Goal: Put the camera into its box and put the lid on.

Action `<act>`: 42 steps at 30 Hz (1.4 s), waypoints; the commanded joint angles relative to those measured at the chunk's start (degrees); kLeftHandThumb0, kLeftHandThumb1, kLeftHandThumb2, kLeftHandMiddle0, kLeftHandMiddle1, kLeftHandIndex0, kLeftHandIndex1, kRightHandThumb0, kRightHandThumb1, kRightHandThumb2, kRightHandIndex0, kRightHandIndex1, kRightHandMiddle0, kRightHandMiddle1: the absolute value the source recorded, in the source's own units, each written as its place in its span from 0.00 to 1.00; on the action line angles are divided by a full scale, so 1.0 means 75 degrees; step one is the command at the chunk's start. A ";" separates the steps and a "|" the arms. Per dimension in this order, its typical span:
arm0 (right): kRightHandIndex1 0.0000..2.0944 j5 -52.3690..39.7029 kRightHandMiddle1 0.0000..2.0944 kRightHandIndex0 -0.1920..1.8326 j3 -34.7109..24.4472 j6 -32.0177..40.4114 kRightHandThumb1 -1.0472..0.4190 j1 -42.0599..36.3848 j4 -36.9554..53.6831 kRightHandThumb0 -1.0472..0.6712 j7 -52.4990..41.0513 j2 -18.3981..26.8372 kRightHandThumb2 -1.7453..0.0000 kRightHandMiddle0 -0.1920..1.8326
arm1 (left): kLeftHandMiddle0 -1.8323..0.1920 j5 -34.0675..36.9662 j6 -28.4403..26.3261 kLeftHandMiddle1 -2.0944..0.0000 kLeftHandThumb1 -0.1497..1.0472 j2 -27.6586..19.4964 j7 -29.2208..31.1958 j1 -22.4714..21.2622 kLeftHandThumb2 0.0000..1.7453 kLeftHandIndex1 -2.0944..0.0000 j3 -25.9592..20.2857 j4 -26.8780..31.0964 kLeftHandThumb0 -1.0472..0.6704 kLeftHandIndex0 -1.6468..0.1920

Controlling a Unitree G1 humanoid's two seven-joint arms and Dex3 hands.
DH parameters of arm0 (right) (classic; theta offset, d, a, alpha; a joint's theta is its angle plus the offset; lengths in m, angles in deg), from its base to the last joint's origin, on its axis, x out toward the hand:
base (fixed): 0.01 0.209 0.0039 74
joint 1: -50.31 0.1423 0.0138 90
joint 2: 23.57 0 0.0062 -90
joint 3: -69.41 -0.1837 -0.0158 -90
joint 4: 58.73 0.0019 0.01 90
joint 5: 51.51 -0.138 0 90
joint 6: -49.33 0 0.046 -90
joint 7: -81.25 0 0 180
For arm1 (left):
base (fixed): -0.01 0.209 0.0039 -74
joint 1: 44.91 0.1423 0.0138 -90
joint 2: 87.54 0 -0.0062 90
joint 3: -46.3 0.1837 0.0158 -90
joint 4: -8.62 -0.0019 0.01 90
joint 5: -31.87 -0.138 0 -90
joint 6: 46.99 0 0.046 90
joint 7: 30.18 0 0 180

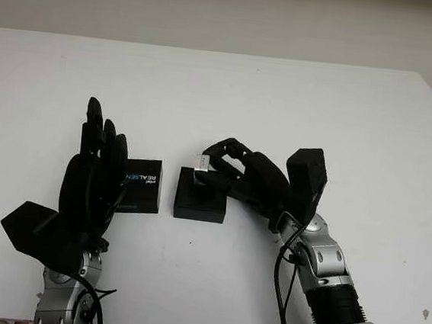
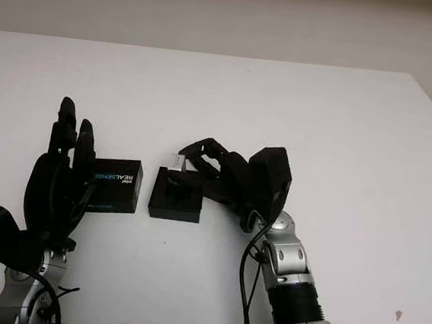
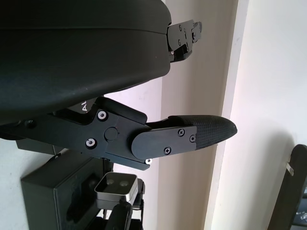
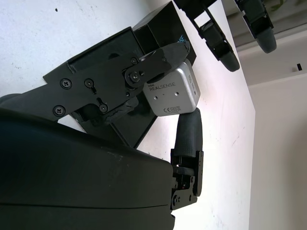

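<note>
The right hand (image 1: 237, 175) reaches from the near edge of the counter toward its middle, forearm slanted to the left, and its fingers (image 4: 144, 72) are closed around the small silver camera (image 4: 172, 93). The left hand (image 1: 96, 170) stands upright near the near-left part of the counter, open and holding nothing.

Robotics lab or test bench: plain white table (image 1: 298, 101) against bare pale wall (image 1: 230, 14), black humanoid arms with exposed cables rising from near edge, boxed RealSense camera (image 4: 171, 94) gear mid-surface.
</note>
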 commanded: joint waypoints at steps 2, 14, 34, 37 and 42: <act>0.02 0.0095 0.90 0.17 0.0163 0.0070 0.04 0.0095 -0.0078 0.38 -0.0036 -0.0120 0.97 0.19 | 1.00 0.0016 0.0025 1.00 1.00 0.0037 -0.0021 0.0056 0.30 1.00 0.0013 0.0108 0.22 1.00; 0.01 0.0106 0.93 0.16 0.0290 0.0213 0.02 -0.0063 0.0112 0.40 -0.0223 -0.0226 0.97 0.16 | 1.00 -0.0074 0.0058 1.00 1.00 0.0064 -0.0086 0.0058 0.29 1.00 0.0049 0.0088 0.22 1.00; 0.01 0.0640 0.91 0.14 0.0758 -0.0387 0.05 -0.0170 0.0012 0.37 -0.0965 0.0145 0.97 0.21 | 1.00 -0.0213 0.0052 1.00 1.00 0.0077 -0.0217 0.0004 0.30 1.00 0.0094 0.0001 0.23 1.00; 0.01 0.0751 0.91 0.14 0.0836 -0.0523 0.05 -0.0230 -0.0063 0.37 -0.1025 0.0157 0.97 0.22 | 1.00 -0.0198 0.0039 1.00 1.00 0.0104 -0.0235 -0.0006 0.29 1.00 0.0089 0.0005 0.22 1.00; 0.01 0.1024 0.89 0.15 0.0976 -0.0946 0.06 -0.0362 -0.0239 0.38 -0.0936 0.0132 0.97 0.23 | 1.00 -0.0180 0.0021 1.00 1.00 0.0112 -0.0235 -0.0002 0.28 1.00 0.0092 -0.0004 0.22 1.00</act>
